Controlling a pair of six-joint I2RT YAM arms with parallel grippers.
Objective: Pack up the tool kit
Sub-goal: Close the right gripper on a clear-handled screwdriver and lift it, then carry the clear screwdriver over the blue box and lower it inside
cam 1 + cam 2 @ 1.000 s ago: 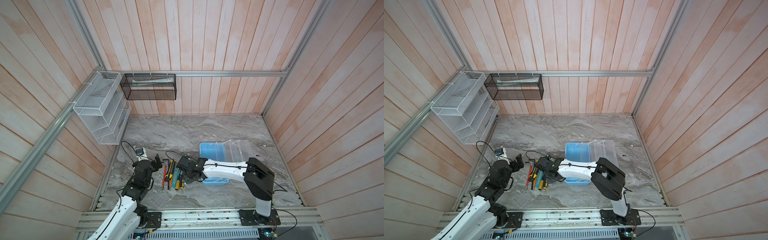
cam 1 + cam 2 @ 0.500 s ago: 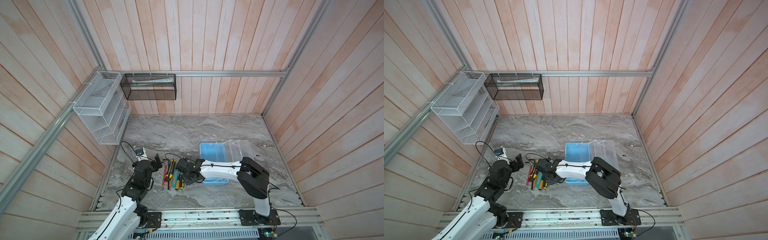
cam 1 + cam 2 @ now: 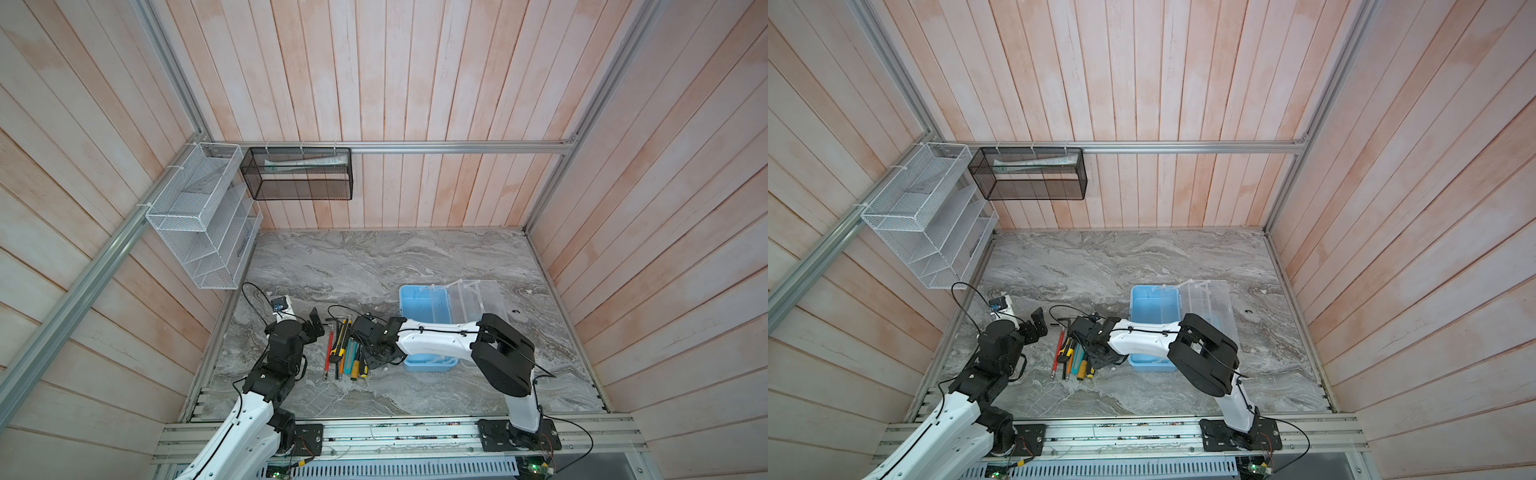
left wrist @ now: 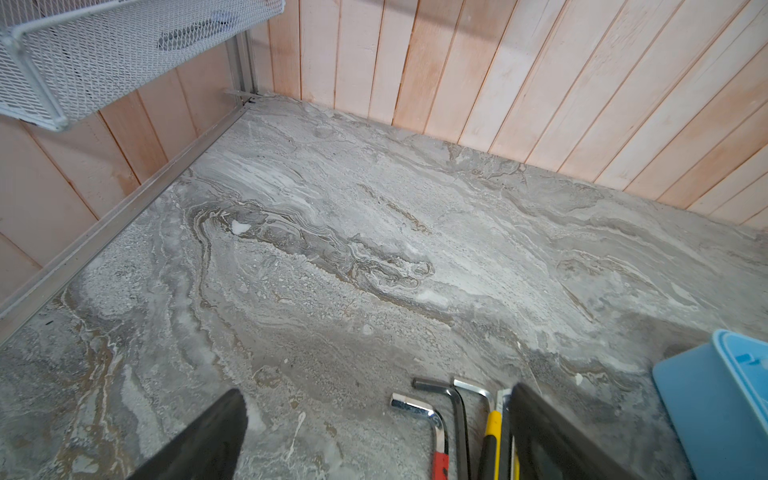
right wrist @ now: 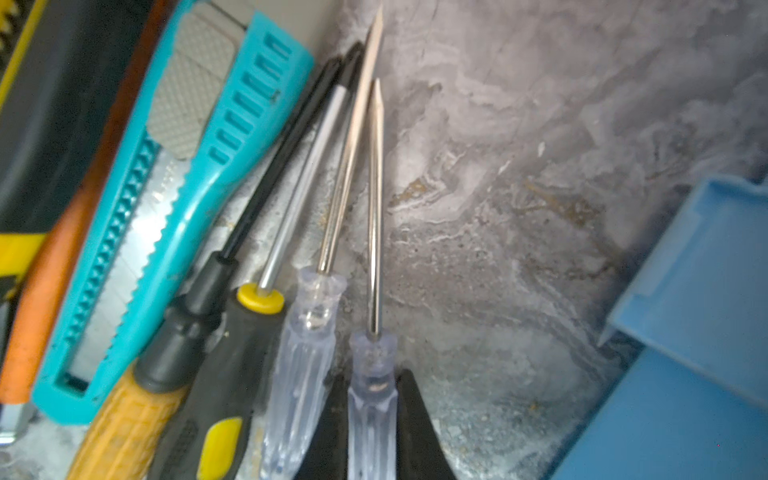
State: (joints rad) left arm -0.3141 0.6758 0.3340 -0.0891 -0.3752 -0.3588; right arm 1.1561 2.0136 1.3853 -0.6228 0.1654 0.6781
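In both top views the blue box (image 3: 424,305) sits on the marbled counter (image 3: 374,262) in the lower centre-right of the frame, its clear lid (image 3: 478,297) lying open to the right. Just left of the box, in the lower centre, a row of tools (image 3: 345,353) lies side by side on the counter, outside the box. The right arm crosses over the near part of the box, and the right end effector (image 3: 371,358) is down at the right edge of that row. The right wrist view shows it clenched on a clear-handled screwdriver (image 5: 372,374): a black finger (image 5: 419,436) presses each side of the handle. Beside it lie a second clear-handled screwdriver (image 5: 307,353), a black-and-yellow screwdriver (image 5: 224,395), an orange-handled screwdriver (image 5: 124,424) and a teal utility knife (image 5: 183,208); whether the gripped one is off the counter I cannot tell. The left end effector (image 3: 316,326) hangs released, fingers wide apart, just left of the tools; its wrist view shows bent hex keys (image 4: 457,415) near one finger (image 4: 552,440). A white wire rack (image 3: 199,232) and a black mesh basket (image 3: 299,174) hang on the walls at upper left.
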